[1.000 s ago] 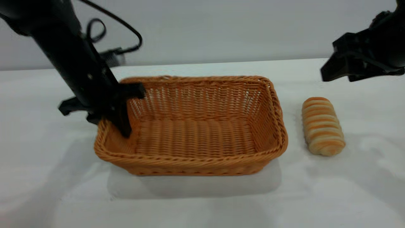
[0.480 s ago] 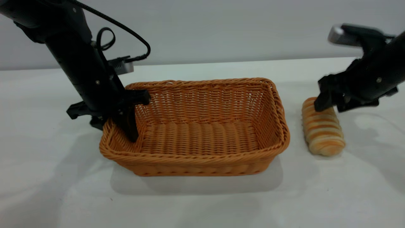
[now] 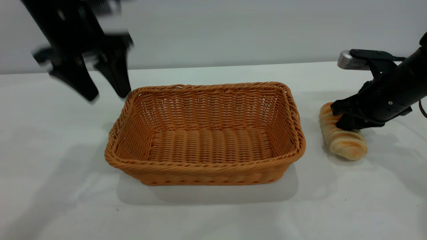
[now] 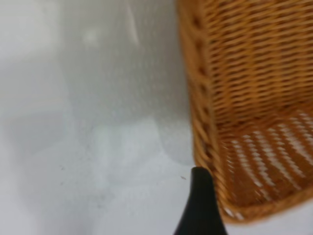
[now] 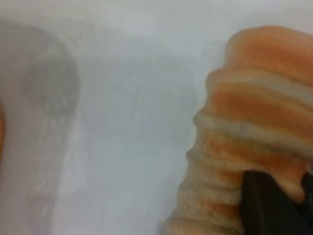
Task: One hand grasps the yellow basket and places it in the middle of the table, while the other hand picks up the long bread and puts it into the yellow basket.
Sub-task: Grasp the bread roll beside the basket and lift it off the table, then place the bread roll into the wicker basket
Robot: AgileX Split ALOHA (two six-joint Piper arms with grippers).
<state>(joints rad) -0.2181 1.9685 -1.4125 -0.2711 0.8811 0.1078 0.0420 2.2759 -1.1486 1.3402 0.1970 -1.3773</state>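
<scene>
Yellow basket (image 3: 204, 133): sitting mid-bench (image 3: 213, 213), empty, placement seemingly done; left end effector (image 3: 101, 83) hanging above its left end, fingers spread, holding nothing. Long bread (image 3: 343, 141): lying on the bench just right of the basket, right end effector (image 3: 347, 120) closing around its middle; lift and drop-in remaining.

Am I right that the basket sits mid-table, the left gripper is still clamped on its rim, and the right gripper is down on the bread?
Not quite: the exterior view shows the left gripper lifted off the yellow basket, open above its rear left corner. The rest holds: the basket sits mid-table, and the right gripper is down on the long bread.
</scene>
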